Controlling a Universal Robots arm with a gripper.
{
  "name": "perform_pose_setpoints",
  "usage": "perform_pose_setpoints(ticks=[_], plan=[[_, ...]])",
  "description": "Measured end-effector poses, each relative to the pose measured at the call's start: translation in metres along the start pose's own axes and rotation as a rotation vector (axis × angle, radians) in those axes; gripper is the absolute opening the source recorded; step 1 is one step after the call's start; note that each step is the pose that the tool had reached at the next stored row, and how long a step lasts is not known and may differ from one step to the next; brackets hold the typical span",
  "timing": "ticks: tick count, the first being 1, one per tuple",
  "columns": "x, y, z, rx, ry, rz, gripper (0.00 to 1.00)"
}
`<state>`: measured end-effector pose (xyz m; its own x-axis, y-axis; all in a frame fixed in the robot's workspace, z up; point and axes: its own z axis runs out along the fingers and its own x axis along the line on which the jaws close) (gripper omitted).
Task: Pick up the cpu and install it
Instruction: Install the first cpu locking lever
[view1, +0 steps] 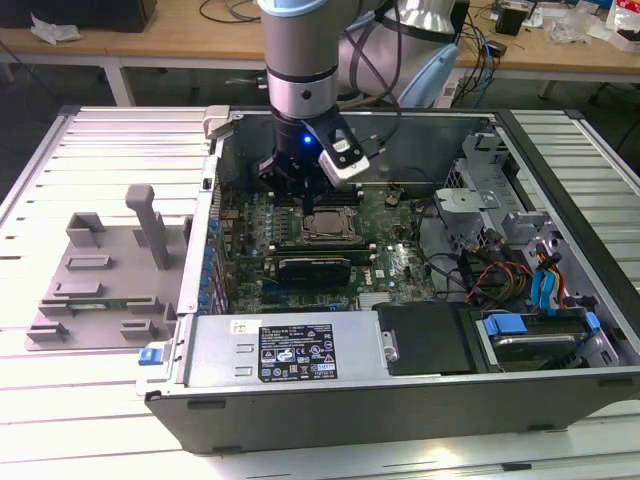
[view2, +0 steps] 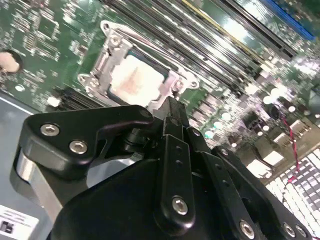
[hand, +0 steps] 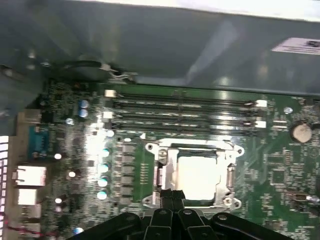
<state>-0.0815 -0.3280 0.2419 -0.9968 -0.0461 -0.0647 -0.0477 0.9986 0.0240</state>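
Inside the socket (hand: 235, 150) sits the cpu (hand: 200, 175); gripper (hand: 172, 194) hovers above, pinched closed.

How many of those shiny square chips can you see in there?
1. The cpu sits inside the metal socket frame on the green board, close to the fingers; others could be hidden.

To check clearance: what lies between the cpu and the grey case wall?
In the first wrist view, long memory slots lie between cpu and case wall.
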Motion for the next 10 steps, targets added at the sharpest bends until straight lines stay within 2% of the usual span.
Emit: perform_pose_setpoints(ticks=[1, 4, 5, 7, 8, 9, 10], plan=[[0.0025, 0.0001, -0.0001, 0.0, -0.0008, 0.0, 0.11], [0.0035, 0.0002, -0.0013, -0.0011, -0.0015, 0.0, 0.11], [0.0034, 0.0003, -0.0038, -0.0013, -0.0016, 0.001, 0.11], [0.0026, 0.0006, -0.0167, -0.0013, -0.0017, 0.003, 0.11], [0.0023, 0.0007, -0.0209, -0.0012, -0.0017, 0.003, 0.11], [0.0021, 0.0008, -0.0244, -0.0012, -0.0017, 0.004, 0.11], [0.0021, 0.0008, -0.0244, -0.0013, -0.0018, 0.004, 0.11]])
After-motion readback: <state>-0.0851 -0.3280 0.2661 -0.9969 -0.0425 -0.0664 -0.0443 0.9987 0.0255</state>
